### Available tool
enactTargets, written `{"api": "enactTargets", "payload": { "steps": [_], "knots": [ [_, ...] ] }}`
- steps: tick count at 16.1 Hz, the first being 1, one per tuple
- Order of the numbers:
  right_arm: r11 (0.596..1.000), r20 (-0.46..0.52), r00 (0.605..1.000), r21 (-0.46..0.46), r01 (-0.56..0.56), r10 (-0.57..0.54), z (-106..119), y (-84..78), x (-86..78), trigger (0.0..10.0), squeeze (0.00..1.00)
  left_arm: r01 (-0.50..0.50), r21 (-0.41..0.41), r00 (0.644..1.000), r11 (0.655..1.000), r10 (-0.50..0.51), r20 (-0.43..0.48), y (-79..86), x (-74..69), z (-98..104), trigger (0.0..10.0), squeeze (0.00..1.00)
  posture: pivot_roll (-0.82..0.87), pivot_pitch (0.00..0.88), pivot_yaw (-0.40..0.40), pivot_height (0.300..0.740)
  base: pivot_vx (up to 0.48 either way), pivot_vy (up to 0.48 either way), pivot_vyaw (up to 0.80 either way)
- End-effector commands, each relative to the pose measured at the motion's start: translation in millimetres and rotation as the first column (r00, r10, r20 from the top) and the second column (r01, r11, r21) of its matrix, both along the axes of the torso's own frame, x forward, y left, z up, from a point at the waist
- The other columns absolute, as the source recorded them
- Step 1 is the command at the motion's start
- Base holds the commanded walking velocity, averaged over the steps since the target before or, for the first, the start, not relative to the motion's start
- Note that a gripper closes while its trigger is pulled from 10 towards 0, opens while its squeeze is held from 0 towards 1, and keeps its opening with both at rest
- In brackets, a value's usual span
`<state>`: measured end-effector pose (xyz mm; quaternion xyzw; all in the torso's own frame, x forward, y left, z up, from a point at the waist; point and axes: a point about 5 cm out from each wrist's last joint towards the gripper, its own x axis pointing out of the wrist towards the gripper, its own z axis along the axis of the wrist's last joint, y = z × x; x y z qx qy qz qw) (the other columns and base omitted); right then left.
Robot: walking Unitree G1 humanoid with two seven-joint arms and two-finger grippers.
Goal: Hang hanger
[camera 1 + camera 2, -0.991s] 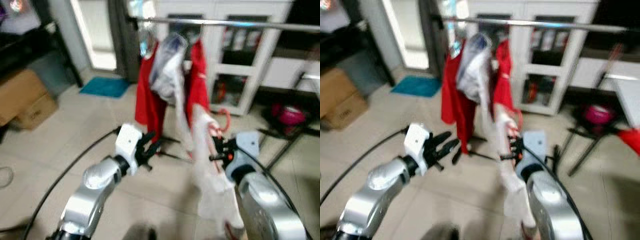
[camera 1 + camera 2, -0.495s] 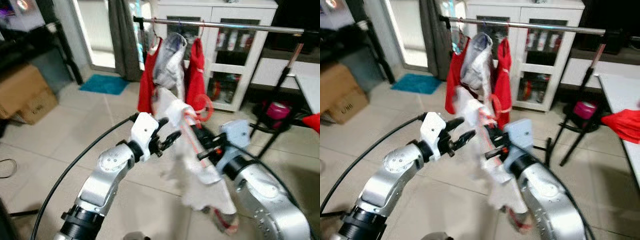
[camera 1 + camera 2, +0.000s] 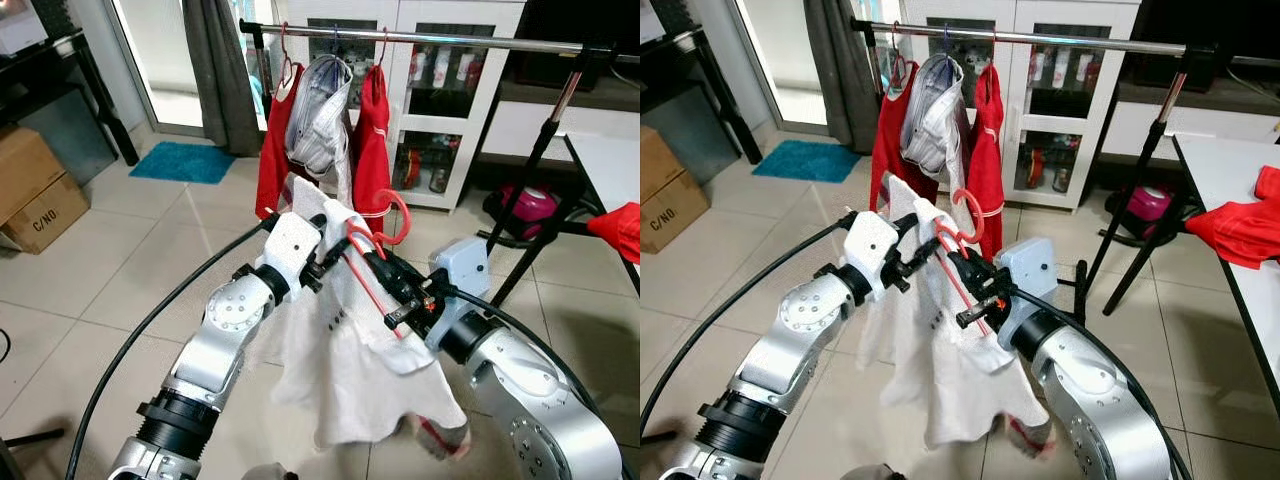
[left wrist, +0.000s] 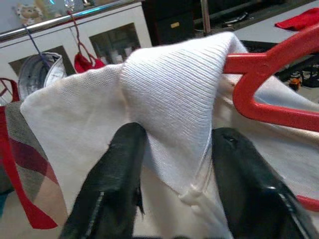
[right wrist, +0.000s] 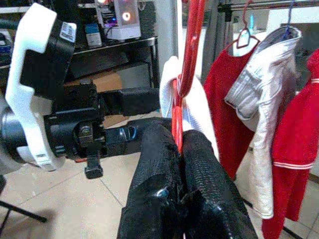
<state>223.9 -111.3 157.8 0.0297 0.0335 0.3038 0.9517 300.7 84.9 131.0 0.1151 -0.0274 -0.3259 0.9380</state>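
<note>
The right gripper point(image 3: 398, 292) clenches the stiff red plastic hanger point(image 3: 372, 262) held mid-air before the metal clothes rail point(image 3: 450, 41); the left gripper point(image 3: 325, 262) is open around the collar of its soft, limp white knitted garment point(image 3: 340, 370), probably light.

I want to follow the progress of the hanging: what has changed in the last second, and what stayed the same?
The left gripper moved across to the white garment and now has its open fingers on either side of the collar fold; a second ago it hung open, apart from the cloth. Both arms came up nearer the rail. The right gripper stays shut on the red hanger. The clothes on the rail hang as before.
</note>
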Motion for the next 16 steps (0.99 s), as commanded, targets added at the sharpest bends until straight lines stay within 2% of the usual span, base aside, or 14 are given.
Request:
{"api": "enactTargets", "payload": {
  "steps": [1, 10, 15, 16],
  "knots": [
    [0.999, 0.042, 0.999, 0.021, -0.035, 0.034, 11, 3.2, -2.8, 0.0, 0.00, -0.008, 0.021, 1.000, 1.000, 0.007, 0.017, 4.1, 3.2, 1, 0.0, 0.00, 0.01, 0.000, 0.066, 0.723, 0.000, 0.000, 0.00],
    [0.999, 0.039, 0.998, 0.020, -0.039, 0.039, 9, 1.7, -1.0, 0.0, 0.00, -0.037, -0.018, 0.999, 0.999, 0.037, 0.020, 7.8, 6.7, 0, 0.0, 0.00, 0.01, 0.000, 0.063, 0.723, 0.000, 0.000, 0.00],
    [1.000, 0.027, 0.999, -0.024, -0.015, 0.016, 2, -2.8, 1.5, 0.0, 0.00, -0.043, -0.063, 0.999, 0.997, 0.043, 0.009, 15.2, 8.6, 4, 0.0, 0.00, 0.01, 0.000, 0.068, 0.723, 0.000, 0.000, 0.00],
    [0.997, 0.009, 1.000, -0.073, -0.018, 0.018, -2, -5.8, 0.9, 0.0, 0.00, -0.028, -0.076, 1.000, 0.997, 0.029, 0.010, 21.6, 6.0, 9, 0.0, 0.00, 0.01, 0.000, 0.069, 0.723, 0.000, 0.000, 0.00]
  ]
}}
